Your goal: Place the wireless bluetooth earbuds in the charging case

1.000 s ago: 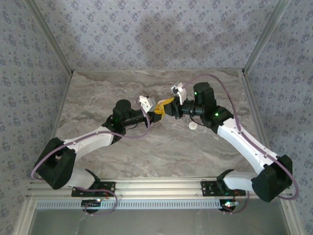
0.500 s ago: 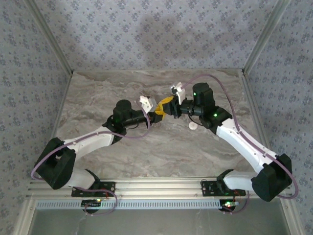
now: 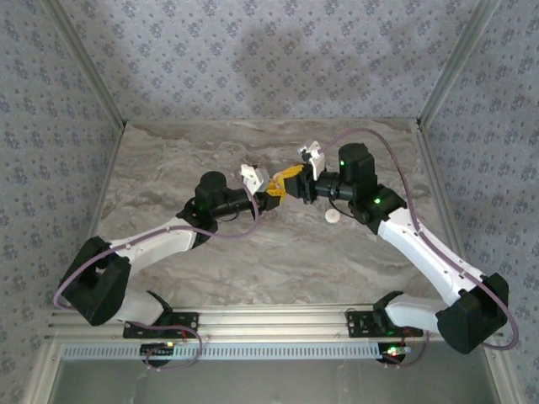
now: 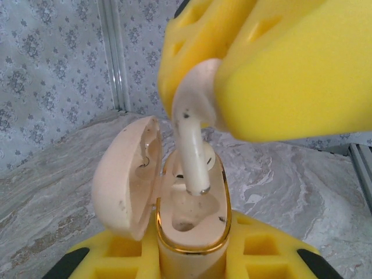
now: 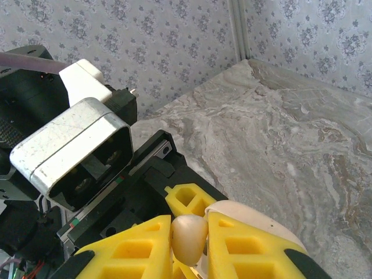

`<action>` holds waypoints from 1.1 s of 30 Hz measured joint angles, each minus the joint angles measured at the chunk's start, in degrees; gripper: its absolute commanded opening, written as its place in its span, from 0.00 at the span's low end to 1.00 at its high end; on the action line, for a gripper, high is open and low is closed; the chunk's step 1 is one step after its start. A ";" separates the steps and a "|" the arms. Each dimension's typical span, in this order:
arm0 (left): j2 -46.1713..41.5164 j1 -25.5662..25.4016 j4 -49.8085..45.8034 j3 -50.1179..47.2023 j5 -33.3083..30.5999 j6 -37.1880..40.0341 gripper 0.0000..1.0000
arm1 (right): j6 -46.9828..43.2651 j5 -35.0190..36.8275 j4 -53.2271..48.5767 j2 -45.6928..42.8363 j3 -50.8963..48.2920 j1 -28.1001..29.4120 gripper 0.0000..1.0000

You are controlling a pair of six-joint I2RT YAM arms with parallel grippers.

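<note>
Inserting now: my right gripper [image 3: 292, 178] pinches an earbud [image 4: 190, 136], its stem tip just above the open charging case [image 4: 195, 229], which my left gripper [image 3: 269, 199] clamps. Next, I judge, press straight down into the case, then release.

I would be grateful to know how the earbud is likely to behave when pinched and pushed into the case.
The earbud looks glossy and rounded, so it may slip or swivel in the right gripper. Its thin stem seems rigid, so it likely won't flex, but could catch the charging case rim if tilted.
</note>
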 measured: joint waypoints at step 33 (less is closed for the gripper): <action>-0.48 0.00 -2.60 0.00 1.03 -0.22 0.19 | -3.61 0.66 -3.67 1.31 -0.13 0.44 0.21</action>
